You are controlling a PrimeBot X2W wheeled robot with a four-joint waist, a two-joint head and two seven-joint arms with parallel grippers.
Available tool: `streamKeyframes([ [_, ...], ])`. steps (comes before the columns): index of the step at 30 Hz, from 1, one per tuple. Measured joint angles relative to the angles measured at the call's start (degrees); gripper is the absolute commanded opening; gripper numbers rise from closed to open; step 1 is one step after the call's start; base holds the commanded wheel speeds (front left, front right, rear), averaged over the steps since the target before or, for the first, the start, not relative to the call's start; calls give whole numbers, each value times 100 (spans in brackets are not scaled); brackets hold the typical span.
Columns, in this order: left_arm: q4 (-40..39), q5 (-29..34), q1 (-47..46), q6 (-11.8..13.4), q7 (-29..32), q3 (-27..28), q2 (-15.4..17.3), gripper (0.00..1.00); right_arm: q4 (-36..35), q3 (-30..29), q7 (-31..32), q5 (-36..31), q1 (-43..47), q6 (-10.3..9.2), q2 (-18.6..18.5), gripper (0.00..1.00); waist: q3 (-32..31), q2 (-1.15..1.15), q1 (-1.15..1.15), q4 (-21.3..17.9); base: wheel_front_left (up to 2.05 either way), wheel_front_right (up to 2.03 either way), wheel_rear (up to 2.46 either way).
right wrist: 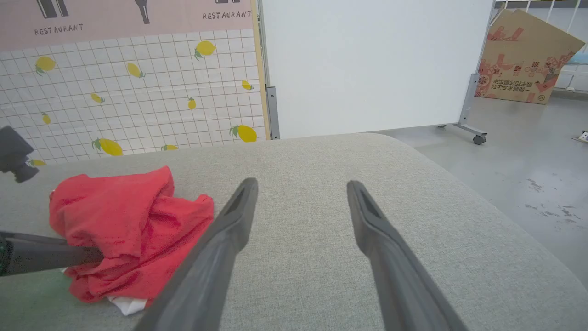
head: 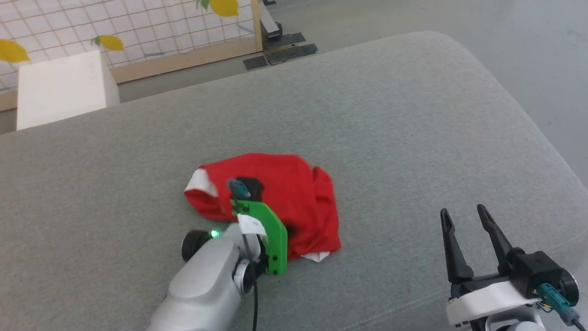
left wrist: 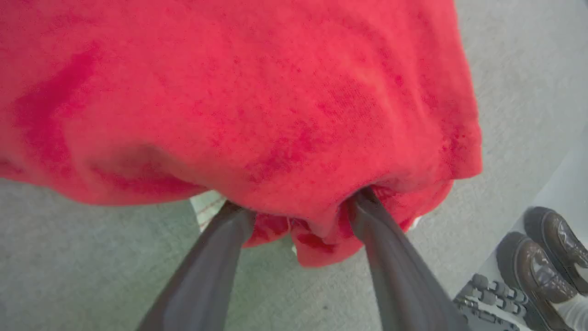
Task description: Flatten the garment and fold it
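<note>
We see the garment (head: 280,193), a crumpled red heap with white trim at its left end and bottom edge, lying on the grey upholstered surface (head: 390,115) just left of and below the middle of the head view. The left gripper (left wrist: 301,204) reaches into the heap from the lower edge of the left wrist view. Its two dark fingers (left wrist: 216,257) stand clearly apart, their tips hidden under a fold of red fabric, so we cannot tell whether they touch the cloth beneath. A green bracket (head: 271,234) on this wrist overlaps the lower part of the heap in the head view. The right gripper (head: 463,210) sits at the lower right of the head view, well apart from the garment, jaws spread wide and holding nothing. In the right wrist view the garment appears at the lower left. A pair of dark shoes (left wrist: 542,257) occupies the lower right corner of the left wrist view, and a lemon-patterned panel (right wrist: 138,92) fills the upper left of the right wrist view.
</note>
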Motion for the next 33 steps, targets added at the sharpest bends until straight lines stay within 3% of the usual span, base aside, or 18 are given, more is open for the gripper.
streamKeyframes([
  [7, -659, 5, -21, 14, -1825, 394, 58, 100, -60, -143, 0, -5, 0, 0, 2, 100, -38, 0, 0, 330, 0, 0, 0],
  [13, -1273, 119, 82, 16, -3215, 704, 318, 100, -112, -229, 0, -32, -2, 0, 3, 100, -123, 0, 0, 710, 0, 0, 0],
  [18, -1739, 224, 605, 15, -3452, 956, 594, 100, -171, -267, 0, -71, -1, 0, 3, 100, -227, 0, 0, 1002, 0, 0, 0],
  [23, -2703, 522, 1370, 42, -3484, 1652, 739, 100, -187, -322, 0, -79, 1, 0, 3, 100, -341, 0, 0, 1275, 0, 0, 0],
  [28, -3262, 915, 2179, -146, -3493, 2283, 692, 100, -233, -349, 1, -126, 24, 0, 4, 100, -433, 0, 0, 1497, 0, 0, 0],
  [33, -3653, 1284, 2786, -364, -3494, 2788, 438, 100, -276, -409, 7, -126, 66, 0, 4, 100, -506, 0, 0, 1670, 0, 0, 0],
])
